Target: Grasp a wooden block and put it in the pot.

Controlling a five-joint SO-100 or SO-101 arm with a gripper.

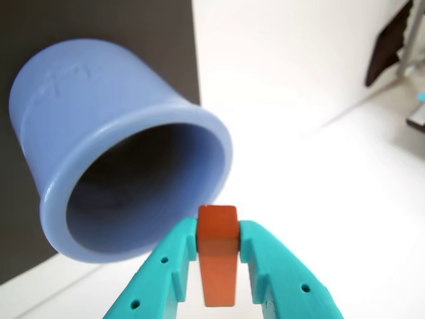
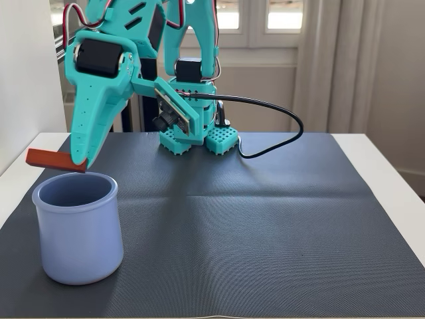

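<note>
My gripper [image 2: 81, 161] was clamped on the block [image 2: 54, 160], held approx level, just above the pot's [image 2: 78, 229] rim w/ no contact. Pot stood upright on the dark mat [image 2: 265, 219], front left in fixed view. In wrist view the block [image 1: 218, 256] sat between both fingers [image 1: 163, 269], pot mouth [image 1: 60, 193] right behind.

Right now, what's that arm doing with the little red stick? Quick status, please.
Gripper shut on the wooden block, held in the air. Block just above the pot rim, not inside yet. Pot opening clear, nothing in the way.
</note>
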